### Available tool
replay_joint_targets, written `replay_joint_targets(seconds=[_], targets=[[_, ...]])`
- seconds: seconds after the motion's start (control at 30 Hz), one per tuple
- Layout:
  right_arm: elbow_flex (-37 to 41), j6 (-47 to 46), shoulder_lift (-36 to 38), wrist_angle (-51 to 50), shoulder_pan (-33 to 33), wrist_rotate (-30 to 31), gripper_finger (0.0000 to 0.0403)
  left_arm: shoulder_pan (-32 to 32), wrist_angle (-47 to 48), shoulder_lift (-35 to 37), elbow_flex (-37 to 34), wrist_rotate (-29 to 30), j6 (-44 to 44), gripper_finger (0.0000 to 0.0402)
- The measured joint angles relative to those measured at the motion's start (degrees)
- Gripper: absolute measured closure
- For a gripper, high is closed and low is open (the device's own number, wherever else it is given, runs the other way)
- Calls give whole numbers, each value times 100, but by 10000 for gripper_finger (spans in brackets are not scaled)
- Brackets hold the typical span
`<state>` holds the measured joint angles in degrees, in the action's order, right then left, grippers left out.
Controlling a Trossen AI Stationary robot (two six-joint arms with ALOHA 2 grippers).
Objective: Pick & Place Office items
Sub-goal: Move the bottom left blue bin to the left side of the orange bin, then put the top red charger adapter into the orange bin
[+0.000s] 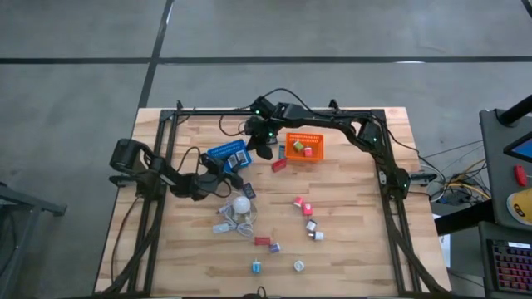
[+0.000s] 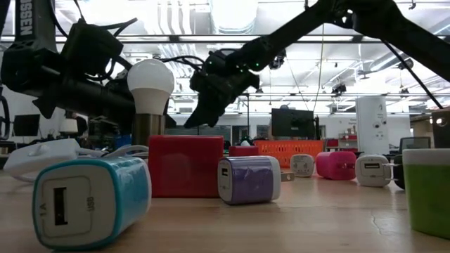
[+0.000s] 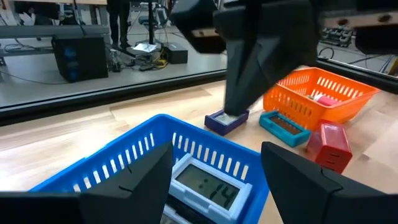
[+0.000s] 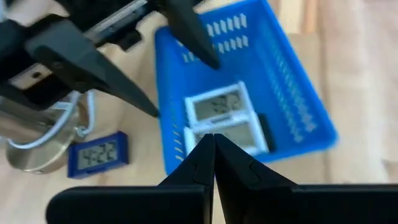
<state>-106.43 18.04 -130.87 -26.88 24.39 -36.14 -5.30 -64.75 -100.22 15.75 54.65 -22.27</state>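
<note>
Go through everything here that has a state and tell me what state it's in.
Left gripper: open, empty, at the blue basket.
Right gripper: shut, empty, above the blue basket.
Blue basket: upright, two small clocks inside.
Orange basket: upright, holds small items.
Light bulb: unlit.

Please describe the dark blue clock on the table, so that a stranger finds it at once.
Find the blue basket holding two white clocks. The dark blue clock lies flat on the wood just outside it, beside the bulb's metal base. It is not the only clock outside that basket.

Pale wood-plank table [image 1: 349, 241]; glossy plastic mesh blue basket [image 4: 292, 81].
</note>
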Motion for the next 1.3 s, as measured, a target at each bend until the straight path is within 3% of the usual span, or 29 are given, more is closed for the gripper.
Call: replay_joint_targets(seconds=[0.3, 0.63, 0.87, 1.07, 1.3], targets=[[399, 48, -33, 616, -44, -297, 395, 155, -298, 4, 9, -89, 214, 154], [454, 278, -33, 724, 102, -286, 395, 149, -1585, 49, -66, -272, 1920, 154], [816, 277, 199, 1469, 220, 56, 395, 12, -1587, 886, -609, -339, 2477, 154], [2025, 248, 988, 2644, 117, 233, 395, -405, -1584, 2006, -1331, -1023, 2802, 154], [3727, 290, 2604, 2699, -395, 1025, 395, -729, -675, 2757, -1539, -1229, 2915, 154]])
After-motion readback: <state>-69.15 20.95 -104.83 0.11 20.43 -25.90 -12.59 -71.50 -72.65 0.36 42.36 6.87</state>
